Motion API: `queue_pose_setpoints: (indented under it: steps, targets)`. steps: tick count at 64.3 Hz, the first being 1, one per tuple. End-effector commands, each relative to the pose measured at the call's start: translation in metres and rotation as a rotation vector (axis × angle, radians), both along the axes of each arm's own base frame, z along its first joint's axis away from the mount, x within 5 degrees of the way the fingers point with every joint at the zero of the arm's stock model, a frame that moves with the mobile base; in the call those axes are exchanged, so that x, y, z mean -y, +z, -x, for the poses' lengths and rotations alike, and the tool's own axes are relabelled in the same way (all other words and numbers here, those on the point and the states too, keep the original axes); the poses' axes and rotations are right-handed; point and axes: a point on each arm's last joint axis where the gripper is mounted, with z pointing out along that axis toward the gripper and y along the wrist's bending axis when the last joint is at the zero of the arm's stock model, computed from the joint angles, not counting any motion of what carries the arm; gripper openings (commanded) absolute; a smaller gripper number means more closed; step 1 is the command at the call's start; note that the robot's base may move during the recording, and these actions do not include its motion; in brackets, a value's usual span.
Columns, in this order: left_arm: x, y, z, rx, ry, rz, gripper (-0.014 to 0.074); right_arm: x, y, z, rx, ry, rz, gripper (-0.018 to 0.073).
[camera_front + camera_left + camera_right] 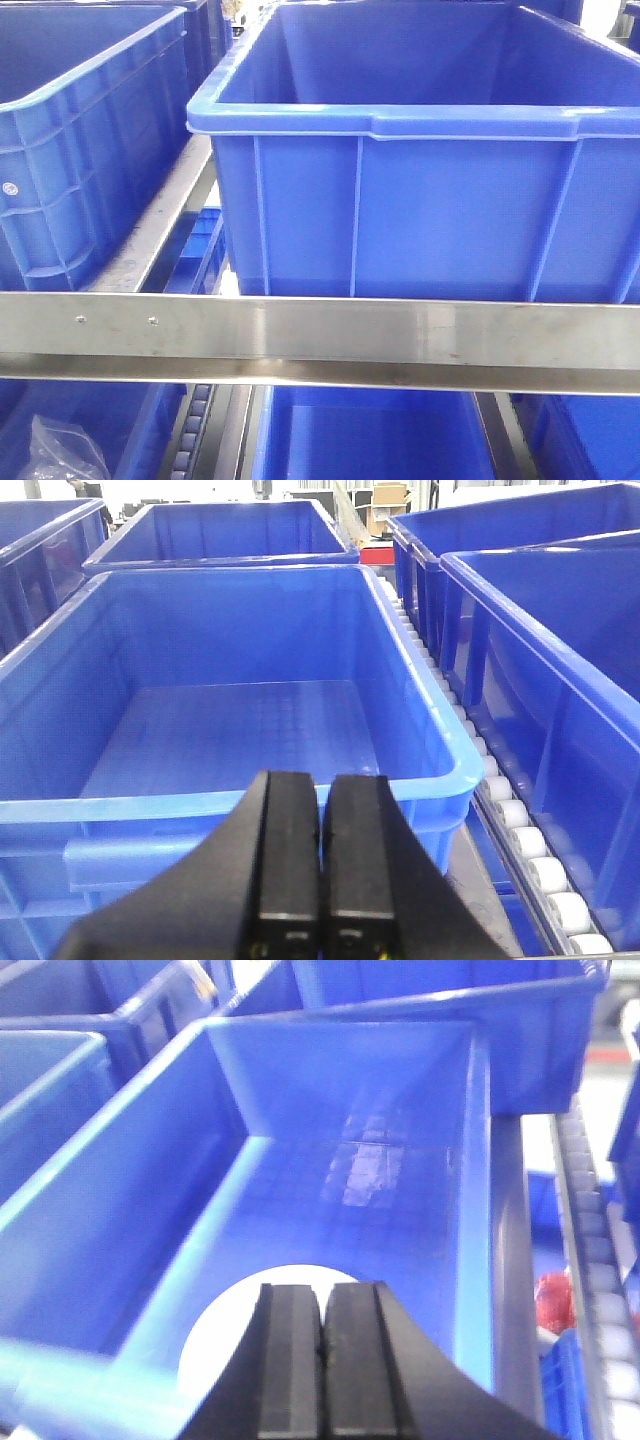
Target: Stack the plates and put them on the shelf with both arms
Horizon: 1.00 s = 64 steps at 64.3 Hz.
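I read the plates point(262, 1312) as lying in the shelf crate point(330, 1170); left claw point(322, 865) and right claw point(322, 1360) are both pinched together, empty. Next: retract clear.

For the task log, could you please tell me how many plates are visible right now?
1: a white plate lies on the floor of the blue crate under the right pincer. It may be two stacked; the pincer hides part.

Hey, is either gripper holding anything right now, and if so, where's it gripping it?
Nothing is held. The left gripper and the right gripper are both shut with nothing between their fingers. A white plate lies in the blue crate beneath the right gripper, ungripped.
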Motion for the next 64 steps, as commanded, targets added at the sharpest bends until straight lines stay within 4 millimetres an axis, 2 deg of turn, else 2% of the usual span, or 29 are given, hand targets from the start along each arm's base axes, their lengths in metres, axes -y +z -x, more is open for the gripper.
queue_pose_setpoints:
  steps: [1, 11, 21, 26, 38, 43, 56, 64]
  targets:
    - [-0.001, 0.017, -0.001, 0.101, 0.010, 0.026, 0.0082, 0.004, 0.013, 0.019, 0.126, -0.011, -0.002, 0.0030]
    - [-0.001, 0.017, -0.001, 0.101, 0.010, 0.026, 0.0082, 0.006, 0.000, 0.049, 0.059, 0.021, 0.014, 0.0030]
    - [-0.001, 0.017, -0.001, 0.101, 0.010, 0.026, 0.0082, 0.004, -0.015, 0.057, -0.099, 0.052, 0.045, 0.0030]
    - [-0.001, 0.017, -0.001, 0.101, 0.010, 0.026, 0.0082, 0.004, -0.017, 0.057, -0.116, 0.055, 0.048, 0.0030]
    - [-0.001, 0.017, -0.001, 0.101, 0.010, 0.026, 0.0082, 0.005, -0.011, 0.055, -0.047, 0.039, 0.044, 0.0030]
    - [-0.001, 0.017, -0.001, 0.101, 0.010, 0.026, 0.0082, 0.006, -0.016, 0.051, 0.002, 0.021, 0.049, 0.0030]
    - [-0.001, 0.017, -0.001, 0.101, 0.010, 0.026, 0.0082, 0.015, -0.053, 0.052, 0.256, -0.104, 0.065, 0.0030]
    - [-0.001, 0.017, -0.001, 0.101, 0.010, 0.026, 0.0082, 0.018, -0.079, 0.056, 0.250, -0.145, 0.072, 0.0030]
